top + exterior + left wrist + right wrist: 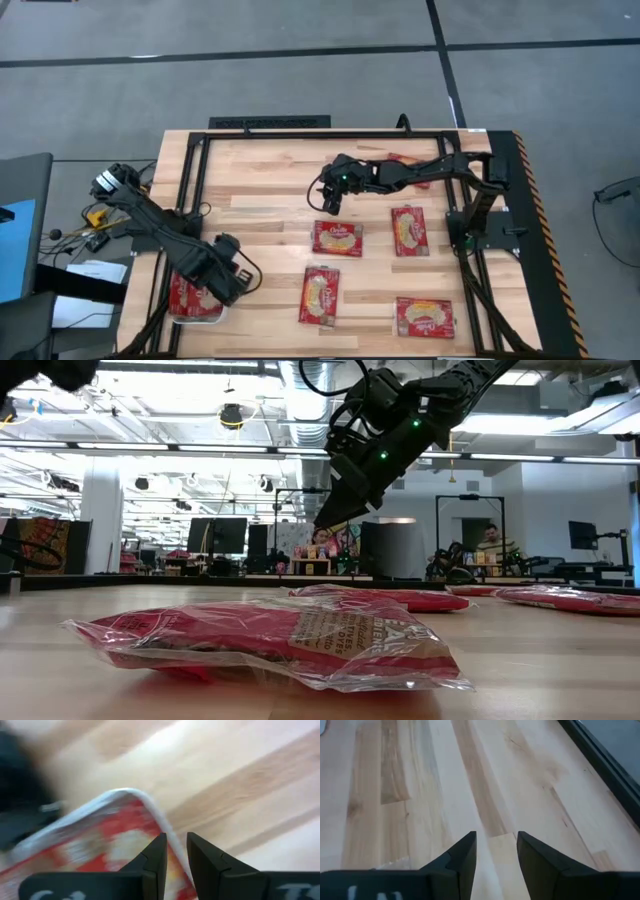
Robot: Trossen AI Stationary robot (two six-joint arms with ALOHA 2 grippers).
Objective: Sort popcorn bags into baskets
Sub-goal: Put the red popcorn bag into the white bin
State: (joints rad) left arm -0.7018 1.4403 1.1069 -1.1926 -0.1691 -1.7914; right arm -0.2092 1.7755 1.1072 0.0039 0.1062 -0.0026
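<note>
R gripper [327,203] upper centre, fingers spread, empty, over bare wood. L gripper [175,851] lower left above white tray [215,317], fingers nearly together, holding nothing.

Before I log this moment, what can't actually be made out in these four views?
- How many popcorn bags lie in the white tray: high view, the left arm covers most of it.
- Left gripper: left wrist view is blurred; a narrow gap shows, nothing visibly between the fingers.
- The bag at the far edge: high view, mostly hidden under the right arm.
- Lettering on the nearest bag: low view, too crinkled to read.
</note>
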